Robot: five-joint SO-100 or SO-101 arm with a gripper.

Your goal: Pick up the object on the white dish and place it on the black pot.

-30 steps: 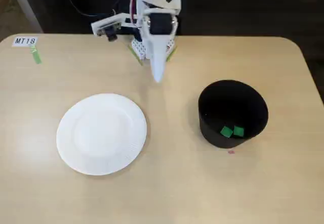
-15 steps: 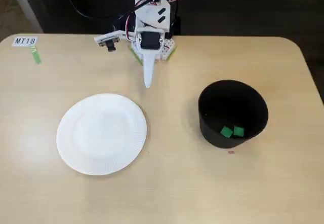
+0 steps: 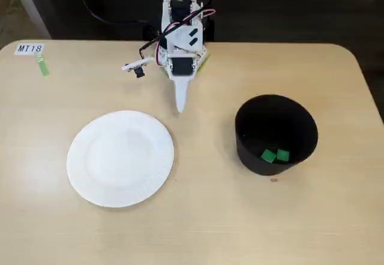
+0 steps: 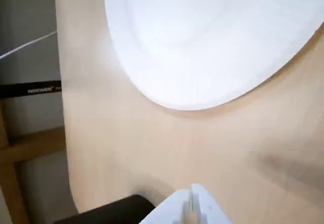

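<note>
The white dish (image 3: 120, 157) lies bare on the left of the table in the fixed view and fills the top of the wrist view (image 4: 212, 36). Right of it stands the black pot (image 3: 275, 134), with two small green cubes, the object (image 3: 268, 155) and its twin (image 3: 282, 154), lying on its floor. My white gripper (image 3: 179, 108) hangs shut and empty near the back middle of the table, between dish and pot, pointing at the tabletop. In the wrist view its tip (image 4: 190, 203) shows at the bottom edge, with the pot rim (image 4: 106, 212) beside it.
A label reading MT18 (image 3: 30, 48) with a green tape strip (image 3: 42, 67) sits at the back left corner. The arm's base (image 3: 180, 37) and cables stand at the back edge. A tiny red speck (image 3: 274, 180) lies in front of the pot.
The arm has come down and the gripper tip has moved slightly forward, away from the base, ending much lower, close over the table. Dish, pot and cubes have not moved.
</note>
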